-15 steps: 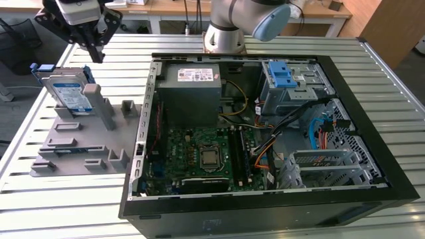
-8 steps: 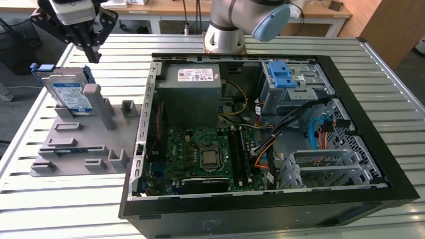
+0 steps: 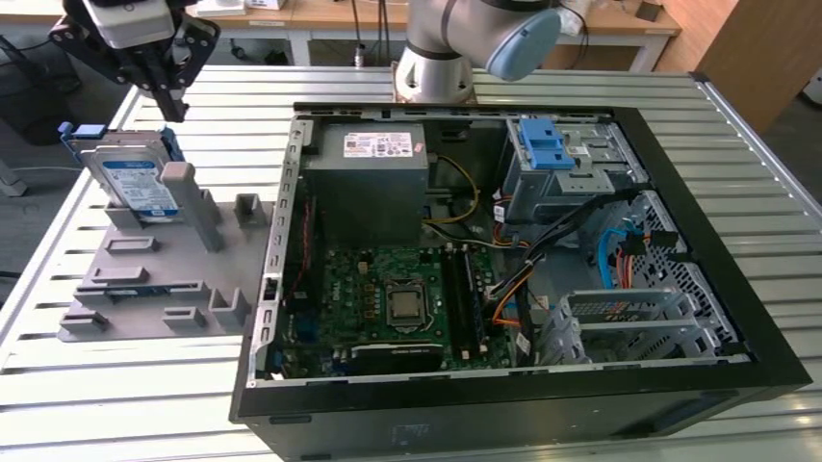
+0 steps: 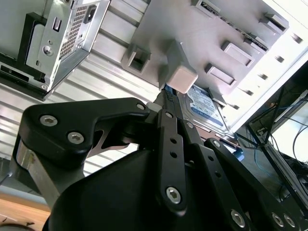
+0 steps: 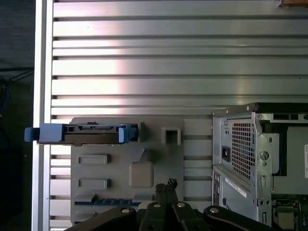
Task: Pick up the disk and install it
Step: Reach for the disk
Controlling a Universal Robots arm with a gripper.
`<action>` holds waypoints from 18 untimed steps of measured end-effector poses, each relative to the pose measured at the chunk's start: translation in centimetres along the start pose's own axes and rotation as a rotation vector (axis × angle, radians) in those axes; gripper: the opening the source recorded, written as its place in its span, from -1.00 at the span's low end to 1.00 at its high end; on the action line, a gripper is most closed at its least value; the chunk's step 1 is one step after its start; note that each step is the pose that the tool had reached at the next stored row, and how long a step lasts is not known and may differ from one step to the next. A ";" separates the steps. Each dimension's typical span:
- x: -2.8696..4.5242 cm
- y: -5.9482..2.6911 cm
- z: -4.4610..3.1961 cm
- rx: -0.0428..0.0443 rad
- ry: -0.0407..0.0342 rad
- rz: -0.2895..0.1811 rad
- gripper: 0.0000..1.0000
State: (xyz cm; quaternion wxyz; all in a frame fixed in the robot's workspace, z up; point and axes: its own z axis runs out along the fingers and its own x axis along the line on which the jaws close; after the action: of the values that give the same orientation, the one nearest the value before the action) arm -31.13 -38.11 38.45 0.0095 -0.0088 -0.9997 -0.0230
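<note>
- Gripper [image 3: 173, 108]: jaws drawn together to a narrow tip in both wrist views [image 5: 166, 185], holding nothing and touching nothing.
- Step in hand, as judged: the approach for the pick. The disk is not grasped and nothing is installed.
- Disk [image 3: 135, 178]: stands upright on edge in its slot, blue bracket at both ends, label visible in the second wrist view [image 4: 204, 108].
- Disk relative to jaws: below the tip and off to one side, near but apart; in the first wrist view the top edge [image 5: 79, 134] is not under the jaws.
- Next move calls for, as judged: jaws parted wider than the disk's thickness and centred over its top edge.
- Grey fixture plate [image 3: 141, 279]: carries the disk at its far end, along the slatted metal table [image 3: 115, 409] edge at the exterior view's left.
- Open computer case [image 3: 514, 414]: beside the fixture; its drive cage [image 3: 572, 173] sits at the case's far corner, well apart from the disk.
</note>
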 end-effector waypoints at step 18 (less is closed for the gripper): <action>1.97 0.20 0.18 0.0000 0.0001 0.000 -0.79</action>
State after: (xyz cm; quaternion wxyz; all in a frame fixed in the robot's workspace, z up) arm -33.11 -37.87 38.31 0.0095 -0.0088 -0.9997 -0.0230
